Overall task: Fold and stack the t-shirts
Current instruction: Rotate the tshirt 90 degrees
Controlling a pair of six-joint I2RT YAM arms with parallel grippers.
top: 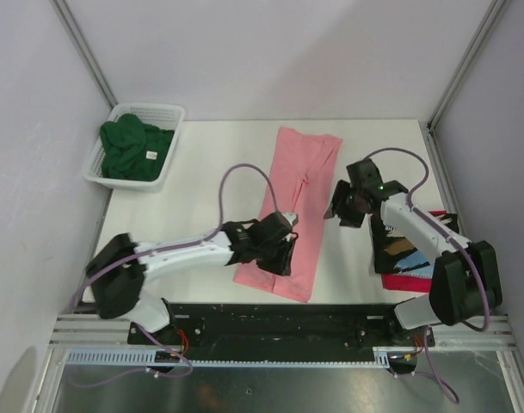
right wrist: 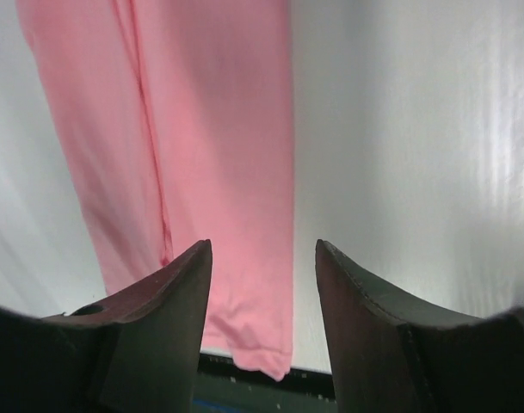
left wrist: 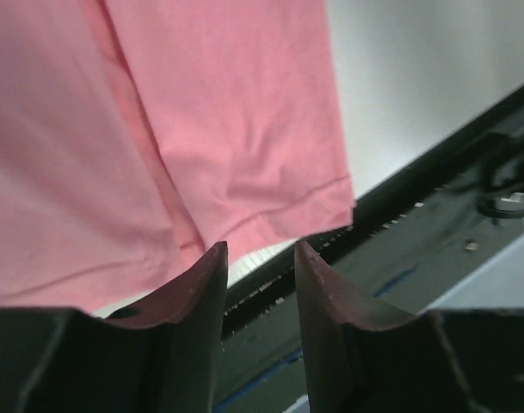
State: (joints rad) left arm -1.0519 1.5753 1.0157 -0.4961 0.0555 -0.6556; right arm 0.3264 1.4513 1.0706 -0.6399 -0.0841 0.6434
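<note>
The salmon-pink t-shirt (top: pixel 298 194) lies as a long narrow strip down the middle of the white table; its near hem (left wrist: pixel 279 206) shows in the left wrist view. My left gripper (top: pixel 286 251) (left wrist: pixel 260 249) hangs over the shirt's near left part, open, with nothing between its fingers. My right gripper (top: pixel 339 212) (right wrist: pixel 263 249) hovers just right of the pink t-shirt (right wrist: pixel 218 172), also open and empty. The dark green t-shirt (top: pixel 131 151) is bunched in the basket. A black printed t-shirt (top: pixel 399 251) on a red one (top: pixel 408 282) lies at the right, partly under my right arm.
The white mesh basket (top: pixel 154 107) stands at the table's back left corner. A black rail (top: pixel 279 318) runs along the near table edge, just past the pink shirt's hem. Frame posts and grey walls close in both sides.
</note>
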